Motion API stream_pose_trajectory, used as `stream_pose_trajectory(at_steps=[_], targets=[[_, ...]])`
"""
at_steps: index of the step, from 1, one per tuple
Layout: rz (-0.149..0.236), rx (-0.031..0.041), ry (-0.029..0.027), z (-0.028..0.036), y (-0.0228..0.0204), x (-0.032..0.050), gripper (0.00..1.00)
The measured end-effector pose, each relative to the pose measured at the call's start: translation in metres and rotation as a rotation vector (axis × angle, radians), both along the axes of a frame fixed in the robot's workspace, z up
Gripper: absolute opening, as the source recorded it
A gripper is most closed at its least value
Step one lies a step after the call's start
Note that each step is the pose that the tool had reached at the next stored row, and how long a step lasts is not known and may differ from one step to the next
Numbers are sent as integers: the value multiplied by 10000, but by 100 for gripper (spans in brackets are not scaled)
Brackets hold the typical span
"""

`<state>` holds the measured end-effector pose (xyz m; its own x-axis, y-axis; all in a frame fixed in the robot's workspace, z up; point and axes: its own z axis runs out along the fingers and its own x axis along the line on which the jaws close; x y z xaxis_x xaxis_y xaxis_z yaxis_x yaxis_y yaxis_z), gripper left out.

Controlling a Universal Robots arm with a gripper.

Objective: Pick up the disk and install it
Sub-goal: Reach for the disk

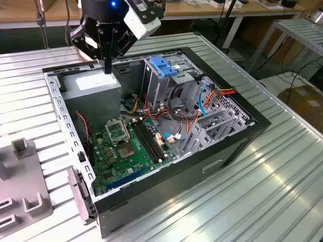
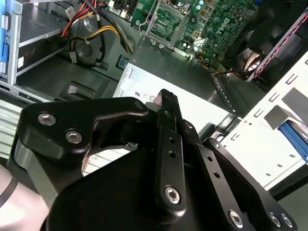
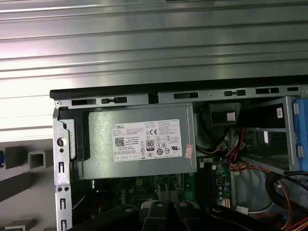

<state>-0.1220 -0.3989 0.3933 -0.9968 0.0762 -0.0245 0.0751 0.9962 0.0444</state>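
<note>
- Disk: I cannot tell where it lies; the jaws do not grip it.
- A blue strip (image 2: pixel 296 139) sits just beyond the computer case's (image 1: pixel 52 96) pale wall in the second wrist view. I cannot tell whether it belongs to the disk.
- The jaws are pressed together and point down at the far edge of the power supply (image 1: pixel 93 86).
- The drive cage (image 1: pixel 164 83) stands apart from them, toward the exterior view's right.
- The case rests on a ribbed tabletop (image 1: pixel 262 191).
</note>
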Motion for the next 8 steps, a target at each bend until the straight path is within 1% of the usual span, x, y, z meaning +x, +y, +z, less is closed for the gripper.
stream_pose_trajectory(at_steps=[3,8], targets=[[0,0,0,0,0,-5,10],[1,0,1,-1,0,-53,10]])
